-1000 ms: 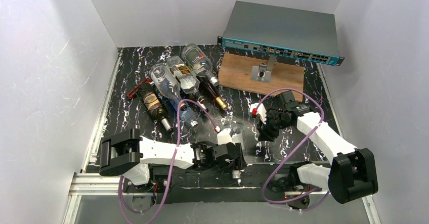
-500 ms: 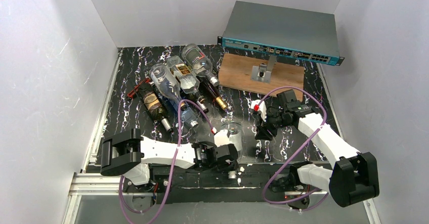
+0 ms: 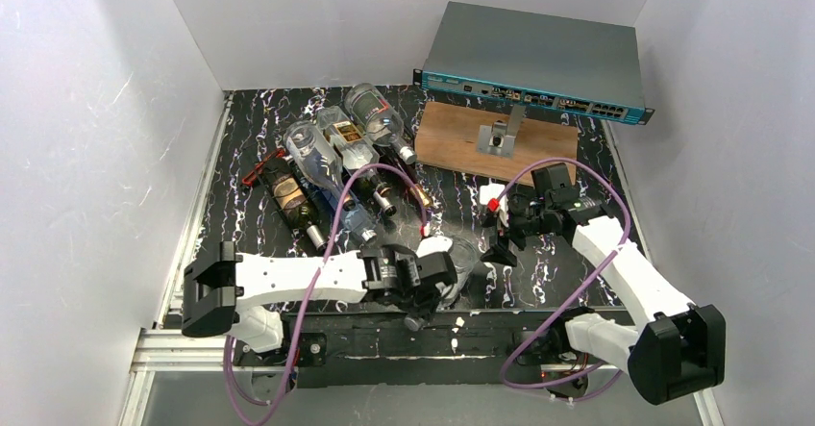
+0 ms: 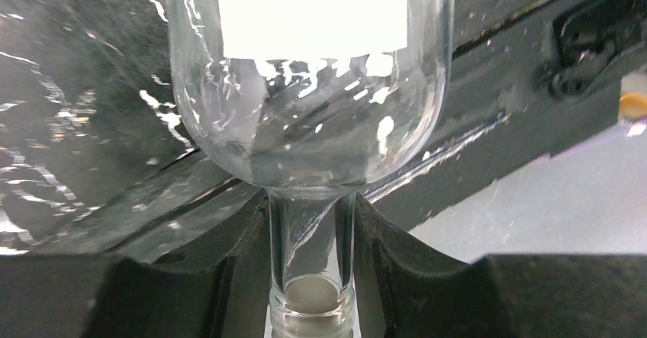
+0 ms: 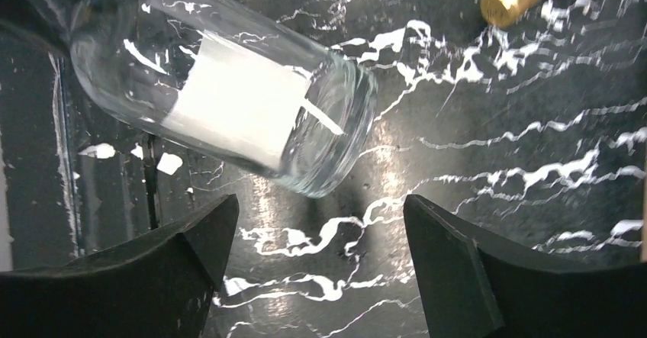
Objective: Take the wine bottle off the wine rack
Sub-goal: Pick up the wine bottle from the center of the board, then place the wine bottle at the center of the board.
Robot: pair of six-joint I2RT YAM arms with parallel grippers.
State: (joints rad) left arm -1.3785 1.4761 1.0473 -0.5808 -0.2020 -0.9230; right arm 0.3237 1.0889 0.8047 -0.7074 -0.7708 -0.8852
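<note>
**Left gripper (image 4: 311, 277) clamping the wine bottle's neck near the table's front edge**

The wine bottle (image 4: 305, 86) is hanging in the air clear of the wine rack (image 3: 269, 168), its narrow neck giving the fingers a sure hold. Just beside its base, the right gripper (image 5: 320, 277) is hanging with jaws wide apart, holding nothing. Farther back, other bottles (image 3: 341, 147) are crowding the rack, with a wooden board (image 3: 452, 142) and a network switch (image 3: 538, 61) sitting beyond them.

Plain white walls (image 3: 96, 109) box in the table (image 3: 250, 123) on left, back and right, with soft glare on the left one. Table top is black with white marble veins; aluminium rails (image 3: 183, 253) run along its left and near edges. Light even and bright.
</note>
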